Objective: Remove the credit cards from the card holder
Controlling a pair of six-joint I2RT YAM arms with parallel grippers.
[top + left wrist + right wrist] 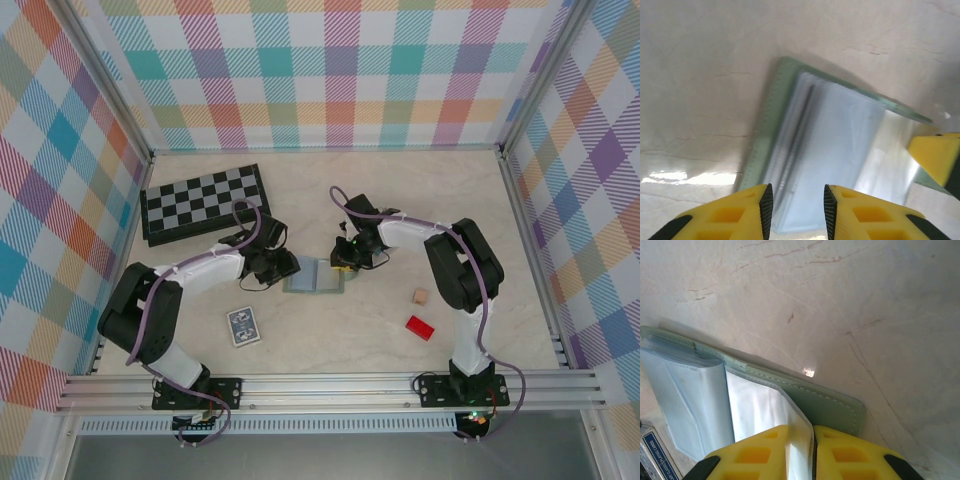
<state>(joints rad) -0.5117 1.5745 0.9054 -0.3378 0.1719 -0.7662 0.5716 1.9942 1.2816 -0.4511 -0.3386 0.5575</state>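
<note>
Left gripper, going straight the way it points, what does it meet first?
Probably the clear plastic sleeves of the card holder, lying directly ahead of the left gripper; how close is hard to judge.

Blue card (652,452) — white print, unreadable.

Bright, even light; glare on table (690,177) and card holder (840,150); blurry left-wrist close-up.

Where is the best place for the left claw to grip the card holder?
Probably the card holder's stitched green border, from the left arm's side: it lies flat and bare beside the clear sleeves, while the right claw pinches one clear sleeve opposite.
</note>
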